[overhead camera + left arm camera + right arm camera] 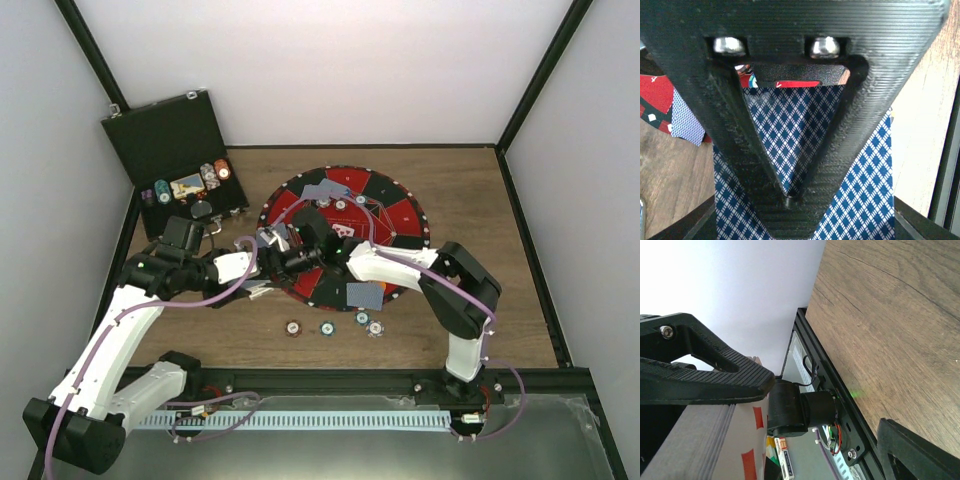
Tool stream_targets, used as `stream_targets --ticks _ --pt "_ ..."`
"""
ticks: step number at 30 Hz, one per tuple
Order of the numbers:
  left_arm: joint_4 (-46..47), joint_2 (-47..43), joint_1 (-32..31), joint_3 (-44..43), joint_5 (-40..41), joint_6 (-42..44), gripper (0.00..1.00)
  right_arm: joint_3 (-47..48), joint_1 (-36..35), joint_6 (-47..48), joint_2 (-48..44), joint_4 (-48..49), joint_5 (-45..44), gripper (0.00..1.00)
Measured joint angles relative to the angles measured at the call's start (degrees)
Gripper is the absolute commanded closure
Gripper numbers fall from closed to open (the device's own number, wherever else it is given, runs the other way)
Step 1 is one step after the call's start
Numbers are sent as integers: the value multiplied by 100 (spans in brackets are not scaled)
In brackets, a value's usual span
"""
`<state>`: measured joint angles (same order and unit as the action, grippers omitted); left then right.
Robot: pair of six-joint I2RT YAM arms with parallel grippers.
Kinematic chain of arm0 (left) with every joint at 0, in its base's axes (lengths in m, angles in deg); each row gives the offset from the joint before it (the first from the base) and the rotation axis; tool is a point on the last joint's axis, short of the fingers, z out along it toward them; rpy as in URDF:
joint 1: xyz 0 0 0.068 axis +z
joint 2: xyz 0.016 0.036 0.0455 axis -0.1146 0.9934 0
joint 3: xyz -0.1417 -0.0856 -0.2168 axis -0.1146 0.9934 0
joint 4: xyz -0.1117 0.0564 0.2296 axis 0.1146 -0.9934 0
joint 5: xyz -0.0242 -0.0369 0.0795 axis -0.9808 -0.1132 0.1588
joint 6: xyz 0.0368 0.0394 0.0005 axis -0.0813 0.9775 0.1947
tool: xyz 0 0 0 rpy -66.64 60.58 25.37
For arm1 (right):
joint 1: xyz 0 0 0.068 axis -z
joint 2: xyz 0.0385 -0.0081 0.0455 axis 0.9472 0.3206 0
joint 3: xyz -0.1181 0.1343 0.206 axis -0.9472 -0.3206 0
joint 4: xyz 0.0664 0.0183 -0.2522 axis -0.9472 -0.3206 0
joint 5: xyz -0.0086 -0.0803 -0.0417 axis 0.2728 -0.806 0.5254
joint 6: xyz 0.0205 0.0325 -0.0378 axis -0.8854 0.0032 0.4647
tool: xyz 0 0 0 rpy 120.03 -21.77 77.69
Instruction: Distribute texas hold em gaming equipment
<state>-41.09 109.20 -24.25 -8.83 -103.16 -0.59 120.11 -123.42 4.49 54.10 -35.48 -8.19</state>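
On the left, our left gripper is clenched on the deck of playing cards, held at the near-left edge of the mat. Just to its right, our right gripper stands wide apart at the deck's edge, gripping nothing. We judge that we are dealing. Next it must pinch only the top card and slide it free.

**Wood-grain bench shut in by white walls**

The brown bench is enclosed on three sides by plain white walls, whose corners are marked by black frame posts. A black rail is fixed along the near edge. The scene is lit evenly and softly.
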Motion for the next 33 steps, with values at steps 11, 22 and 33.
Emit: stream_targets --ticks 11,22,33 --pt "42 0 -4 0 35 0 81 -297 273 74 -249 109 142 33" --pt "37 2 -4 2 129 2 81 -509 492 140 -804 -76 68 76" --pt "42 4 -4 2 129 2 81 -680 623 15 -1285 -227 -94 99"
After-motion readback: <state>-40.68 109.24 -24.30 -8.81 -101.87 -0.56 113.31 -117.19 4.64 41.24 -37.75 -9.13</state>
